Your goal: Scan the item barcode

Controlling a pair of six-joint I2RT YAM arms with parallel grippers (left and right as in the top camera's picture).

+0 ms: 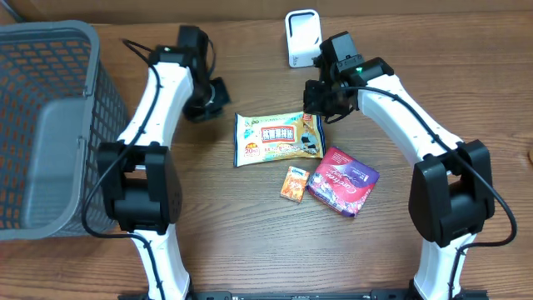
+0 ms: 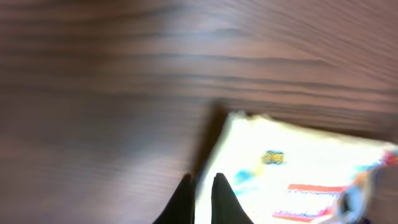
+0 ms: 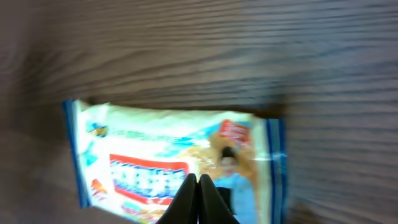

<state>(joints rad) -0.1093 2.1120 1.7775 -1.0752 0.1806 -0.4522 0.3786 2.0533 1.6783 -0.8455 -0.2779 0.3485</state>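
Overhead, snack packet [image 1: 279,138] on table [image 1: 250,233], left claw [image 2: 202,180] closed, right claw [image 3: 198,180] closed

Overhead looks straight down; both wrist cameras (close, blurred) share the snack packet [image 1: 279,138].

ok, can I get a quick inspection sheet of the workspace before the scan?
surface: wooden table, no spills seen.
job's things: white scanner upright at the far edge; snack packet flat at centre; orange sachet and purple packet side by side, nearer the arm bases.
clutter: grey basket at the left edge.
grippers: left gripper shut, empty, at the snack packet's edge; right gripper shut, empty, over the snack packet.
cables: black cables loop off both arms, none across the items.
surroundings: nothing seen.
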